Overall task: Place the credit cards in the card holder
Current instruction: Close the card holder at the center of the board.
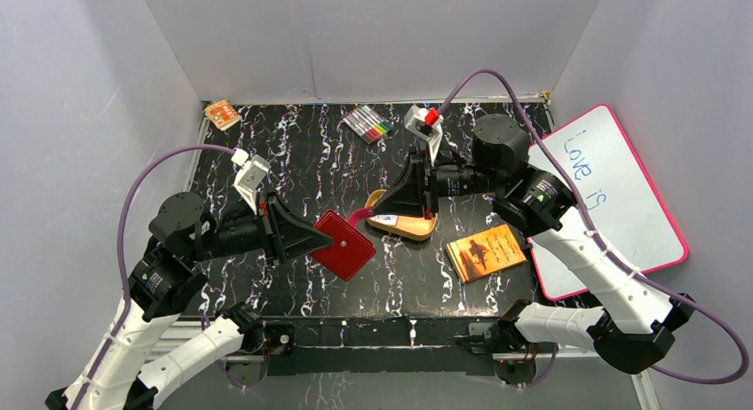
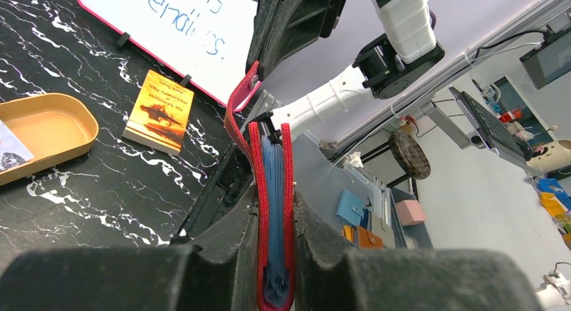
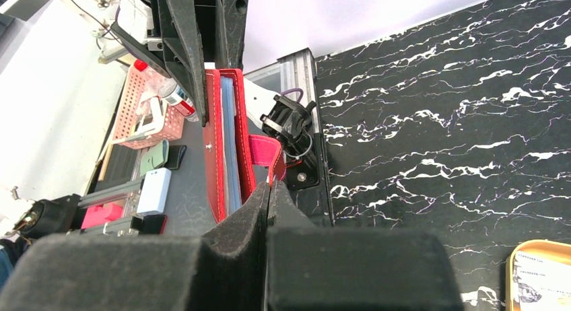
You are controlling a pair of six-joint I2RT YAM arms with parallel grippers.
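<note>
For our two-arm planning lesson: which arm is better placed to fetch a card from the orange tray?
Probably right: the right gripper hangs by the tray with a card in it, pinching only the snap tab, while the left gripper is clamped on the card holder.

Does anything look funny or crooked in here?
Yes. The red card holder isn't lying on the table. The left gripper clamps it up in the air, while the right gripper pinches its tab. The whiteboard also sits crooked at the table's right side.
</note>
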